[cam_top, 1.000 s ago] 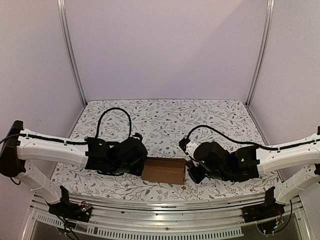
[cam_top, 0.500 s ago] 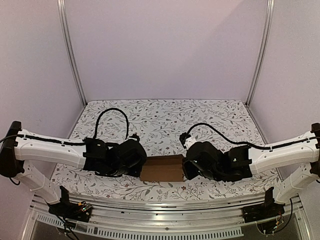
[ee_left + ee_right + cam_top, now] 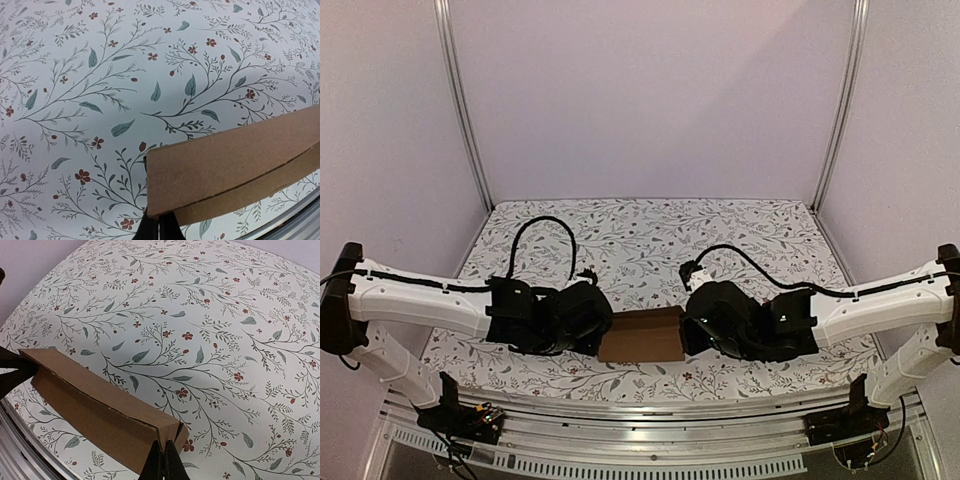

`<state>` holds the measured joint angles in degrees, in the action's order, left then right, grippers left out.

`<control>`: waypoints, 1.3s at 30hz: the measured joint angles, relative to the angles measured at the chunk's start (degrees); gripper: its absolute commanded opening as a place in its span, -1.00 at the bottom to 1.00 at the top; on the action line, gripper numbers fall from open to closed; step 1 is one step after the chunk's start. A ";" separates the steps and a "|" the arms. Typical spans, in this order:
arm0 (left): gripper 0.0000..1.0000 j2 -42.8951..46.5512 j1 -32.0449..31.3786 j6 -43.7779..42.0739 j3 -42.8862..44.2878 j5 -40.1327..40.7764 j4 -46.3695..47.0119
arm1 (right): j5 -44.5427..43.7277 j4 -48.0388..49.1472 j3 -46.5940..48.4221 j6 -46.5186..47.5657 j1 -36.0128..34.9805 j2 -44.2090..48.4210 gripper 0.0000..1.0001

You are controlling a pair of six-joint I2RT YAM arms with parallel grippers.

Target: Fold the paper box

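Note:
The paper box [image 3: 642,336] is a small oblong of plain brown cardboard held above the floral table near the front edge, between the two arms. My left gripper [image 3: 603,334] is at its left end. In the left wrist view its black fingers [image 3: 159,227] are shut together, tips gripping the lower corner of the box [image 3: 230,160]. My right gripper [image 3: 686,330] is at the right end. Its fingers [image 3: 165,455] are shut, tips gripping the end face of the box [image 3: 100,405], where a flap seam shows. Thin cardboard sits between each pair of fingers.
The floral table cover [image 3: 650,240] stretches back to the pale walls. A metal rail [image 3: 640,410] runs along the near edge just in front of the box. Black cables [image 3: 545,225] loop above both wrists.
My right gripper has moved slightly left with the box's right end. The box has shifted slightly left. The left arm has barely moved.

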<state>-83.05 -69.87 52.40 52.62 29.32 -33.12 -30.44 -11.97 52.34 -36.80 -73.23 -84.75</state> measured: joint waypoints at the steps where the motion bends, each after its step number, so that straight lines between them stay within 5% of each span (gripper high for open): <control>1: -1.00 0.00 -0.04 0.00 0.00 0.07 0.00 | -0.02 0.00 0.02 -0.44 0.00 -0.09 -1.00; 39: -1.00 0.00 -1.11 0.20 -0.09 2.08 -0.57 | 0.17 1.29 0.07 -9.05 0.92 -3.50 -1.00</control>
<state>-83.05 -70.98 52.60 52.53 31.40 -33.69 -30.26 -10.68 52.40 -45.84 -72.31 -88.25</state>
